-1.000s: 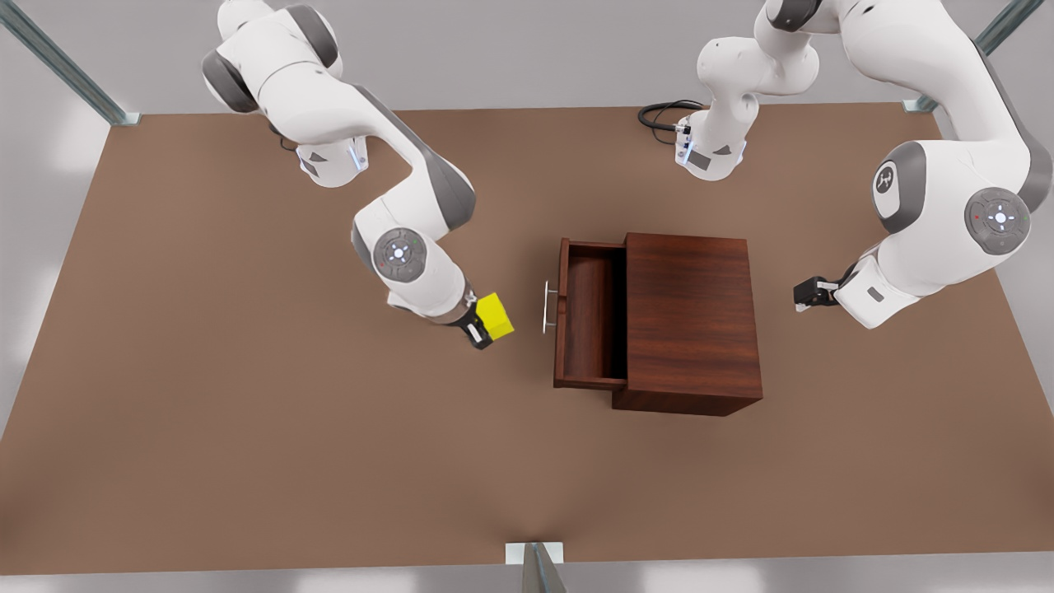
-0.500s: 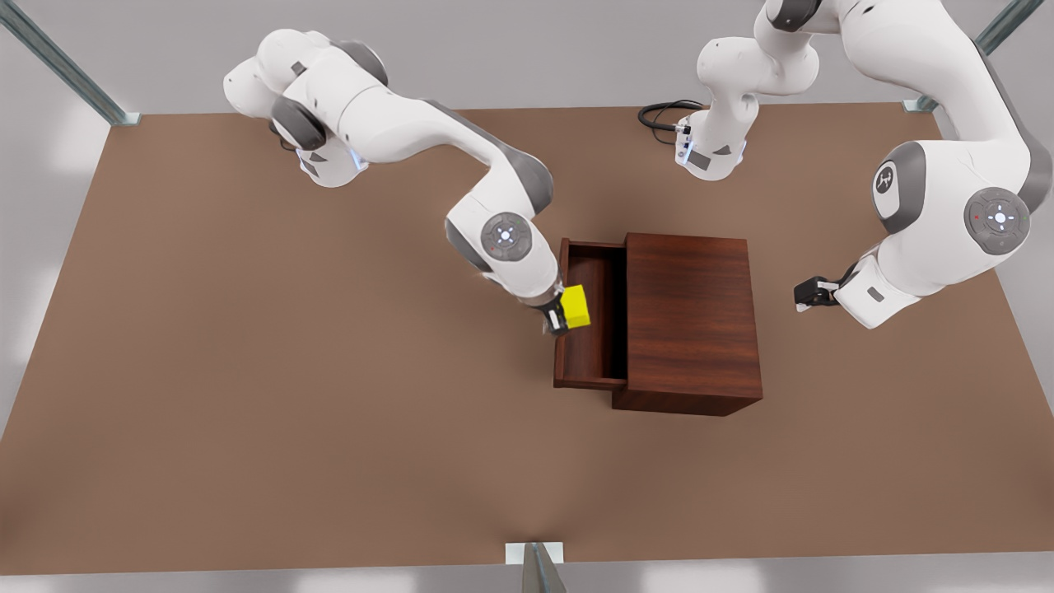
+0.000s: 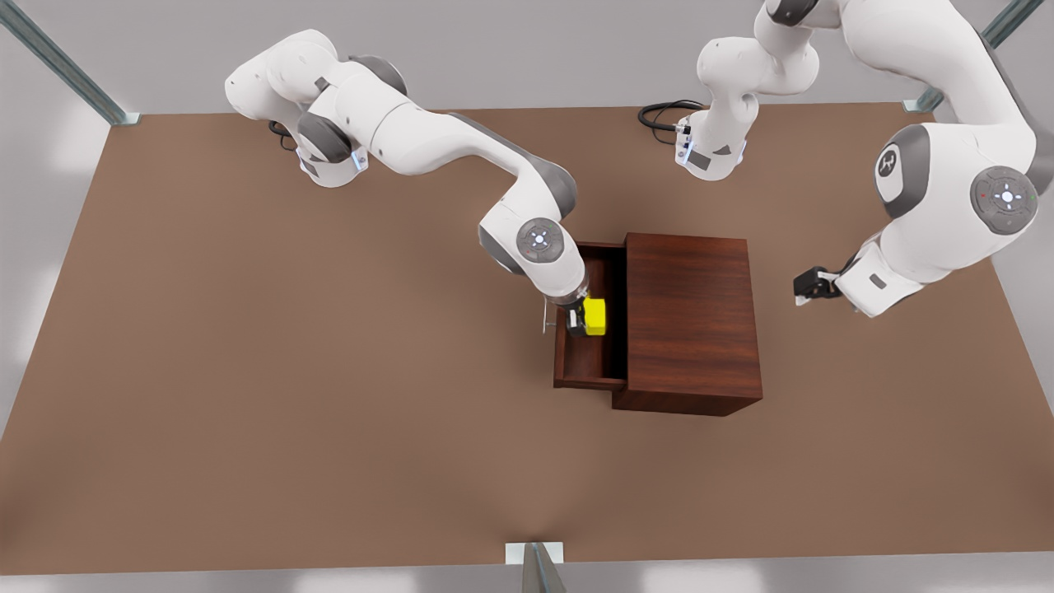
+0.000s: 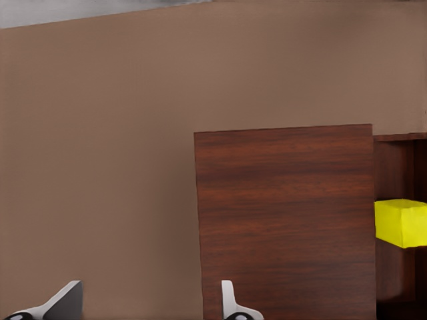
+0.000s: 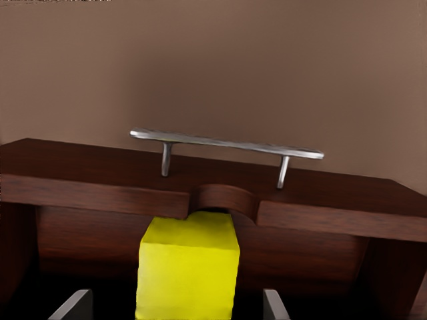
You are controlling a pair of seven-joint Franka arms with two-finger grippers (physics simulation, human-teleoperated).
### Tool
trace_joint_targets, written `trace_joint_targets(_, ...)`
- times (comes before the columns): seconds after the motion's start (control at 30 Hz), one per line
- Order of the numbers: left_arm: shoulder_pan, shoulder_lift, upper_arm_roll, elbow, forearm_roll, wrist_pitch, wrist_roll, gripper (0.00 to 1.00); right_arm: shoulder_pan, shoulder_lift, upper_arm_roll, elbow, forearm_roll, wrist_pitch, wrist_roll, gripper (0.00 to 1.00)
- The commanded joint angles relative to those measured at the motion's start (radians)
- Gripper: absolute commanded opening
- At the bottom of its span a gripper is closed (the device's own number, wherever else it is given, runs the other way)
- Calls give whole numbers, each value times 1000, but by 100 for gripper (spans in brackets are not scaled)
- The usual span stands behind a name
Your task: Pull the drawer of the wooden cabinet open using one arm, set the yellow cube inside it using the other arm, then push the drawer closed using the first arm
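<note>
The wooden cabinet [image 3: 692,321] [image 4: 287,220] stands mid-table with its drawer [image 3: 589,362] pulled out toward the front view's left, silver handle [image 5: 227,143] on its front. The yellow cube [image 3: 594,316] [image 5: 190,267] [image 4: 400,223] is down inside the drawer. My right gripper [image 3: 583,321] [image 5: 175,305], on the arm at the front view's left, straddles the cube. Its fingers [image 5: 77,305] are open, with a gap to the cube on each side. My left gripper [image 3: 800,290] [image 4: 150,303] waits open beyond the cabinet's far side at the front view's right.
The brown table [image 3: 288,371] spreads wide around the cabinet. A black cable [image 3: 663,114] lies by the arm base at the back. Metal frame posts stand at the back corners, and a bracket [image 3: 535,556] sits at the front edge.
My right gripper carried the yellow cube toward the front view's right, over the drawer front, and down into the drawer. The left arm shifted only slightly.
</note>
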Motion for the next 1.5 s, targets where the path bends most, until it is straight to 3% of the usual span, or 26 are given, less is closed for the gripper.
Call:
trace_joint_targets(0.0, -12, 11, -50, 56, 8, 5, -44, 100, -7, -13, 0, 2, 1, -8, 179, 100)
trace_joint_targets(0.1, -197, 66, -67, 142, 90, 23, -245, 100, -215, -147, 6, 1, 1, -251, -86, 100)
trace_joint_targets(0.2, -417, 140, -69, 205, 151, 82, -648, 100, -609, -222, 8, -12, -8, -364, -763, 100)
trace_joint_targets(0.23, -489, 154, -67, 206, 151, 128, -760, 100, -743, -225, 20, -25, -84, -365, -1170, 100)
trace_joint_targets(0.27, -562, 198, -67, 243, 156, 174, -952, 100, -829, -251, 18, -90, -129, -338, -1640, 100)
trace_joint_targets(0.33, -674, 321, -64, 349, 198, 210, -1183, 100, -875, -507, -15, -514, -152, -203, -2042, 100)
trace_joint_targets(0.4, -786, 405, -64, 352, 283, 289, -1407, 100, -875, -743, -34, -889, -143, -156, -2070, 100)
trace_joint_targets(0.47, -846, 468, -67, 349, 307, 341, -1502, 100, -873, -765, -34, -966, -144, -181, -2029, 100)
trace_joint_targets(0.57, -880, 533, -46, 344, 289, 404, -1768, 100, -870, -728, -35, -955, -146, -204, -1979, 100)
trace_joint_targets(0.73, -820, 635, -50, 335, 237, 468, -1743, 100, -872, -695, -35, -918, -145, -207, -1981, 100)
trace_joint_targets(1.2, -730, 626, -50, 188, 177, 453, -1268, 100, -870, -693, -37, -915, -145, -207, -1976, 100)
trace_joint_targets(1.47, -682, 588, -44, 178, 177, 333, -1024, 100, -870, -684, -37, -906, -145, -207, -1975, 100)
